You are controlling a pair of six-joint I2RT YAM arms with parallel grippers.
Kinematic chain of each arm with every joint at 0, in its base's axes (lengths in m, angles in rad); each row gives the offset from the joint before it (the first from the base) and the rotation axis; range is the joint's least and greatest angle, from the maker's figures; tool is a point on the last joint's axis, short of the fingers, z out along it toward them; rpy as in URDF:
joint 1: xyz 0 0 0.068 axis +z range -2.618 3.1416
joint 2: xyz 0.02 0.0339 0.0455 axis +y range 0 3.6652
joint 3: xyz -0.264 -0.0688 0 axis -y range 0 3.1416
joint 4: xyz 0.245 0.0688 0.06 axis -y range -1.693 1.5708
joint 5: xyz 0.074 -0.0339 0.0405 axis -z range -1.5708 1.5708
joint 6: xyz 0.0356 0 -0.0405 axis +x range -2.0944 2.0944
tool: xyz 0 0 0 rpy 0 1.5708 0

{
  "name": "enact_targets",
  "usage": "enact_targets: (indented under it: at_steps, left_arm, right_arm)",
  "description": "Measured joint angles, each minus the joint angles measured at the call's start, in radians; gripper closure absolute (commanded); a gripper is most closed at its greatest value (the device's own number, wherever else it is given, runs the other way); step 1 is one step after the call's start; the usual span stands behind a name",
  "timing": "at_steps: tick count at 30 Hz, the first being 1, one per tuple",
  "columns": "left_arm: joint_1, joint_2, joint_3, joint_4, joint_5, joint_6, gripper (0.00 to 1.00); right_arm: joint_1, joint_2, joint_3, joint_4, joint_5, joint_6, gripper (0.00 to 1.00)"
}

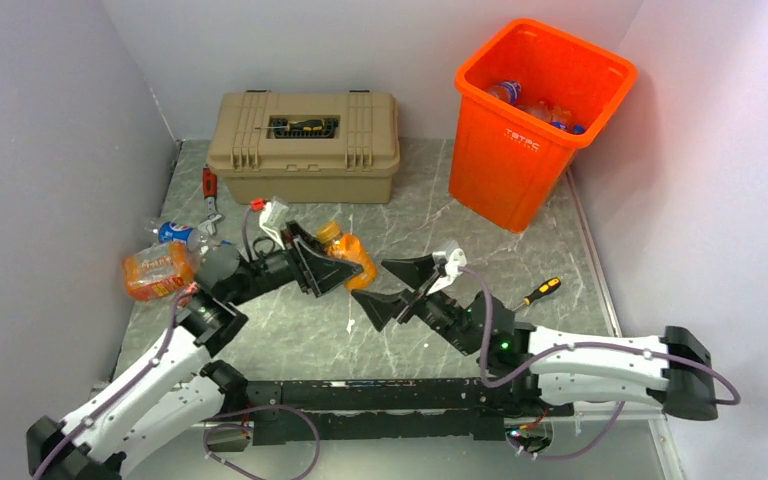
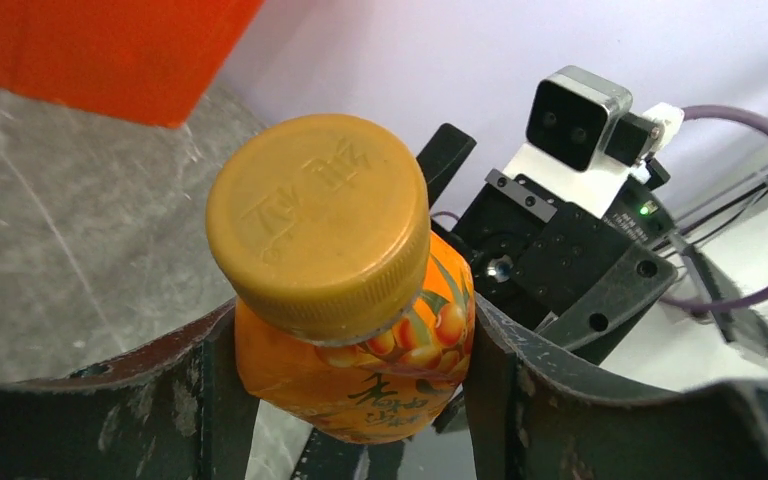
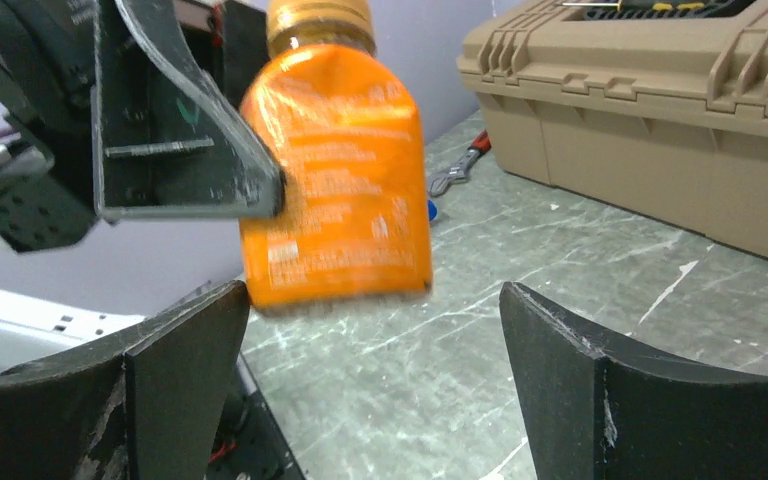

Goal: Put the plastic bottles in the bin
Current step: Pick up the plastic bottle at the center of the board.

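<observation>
Orange-wrapped bottle [image 1: 348, 256]: pinched at its body between both fingers of the left gripper [image 1: 332, 263], orange cap up, lifted off the marbled table [image 1: 430, 200], mid-table.
Left claw: clamped on that bottle, pads pressing both sides.
Right gripper [image 1: 390, 290]: jaws spread wide, nothing between them, tips just short of the bottle.
Orange bin [image 1: 520, 165]: far right corner, several bottles already inside.
Other bottles: a crushed orange-labelled bottle [image 1: 157, 270] and a blue-labelled bottle [image 1: 174, 233] lie at the left edge.
Tan toolbox [image 1: 305, 150]: at the back wall.
Yellow-handled screwdriver [image 1: 542, 291]: right of the right gripper.
</observation>
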Motion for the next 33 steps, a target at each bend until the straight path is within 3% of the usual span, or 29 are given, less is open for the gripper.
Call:
enact_targets:
  at_steps: [8,12,16,22,33]
  left_arm:
    - [-0.003,-0.082,0.292,-0.372,-0.053,0.397,1.0]
    - [-0.003,-0.03,0.395,-0.515,0.037,0.617,1.0]
    - [-0.004,0.024,0.407,-0.615,0.158,0.83,1.0]
    - [-0.004,0.016,0.306,-0.61,0.222,0.999,1.0]
    - [-0.004,0.004,0.182,-0.51,0.237,1.05,1.0]
  right_arm:
    - [0.0,-0.206,0.259,-0.578,-0.019,-0.021,0.01]
    - [0.0,-0.186,0.458,-0.795,-0.046,-0.034,0.04]
    - [-0.001,-0.092,0.718,-0.97,-0.091,-0.032,0.08]
    - [-0.001,0.051,0.947,-1.131,-0.177,-0.01,0.15]
    - [-0.001,0.248,0.973,-1.305,-0.143,0.058,0.18]
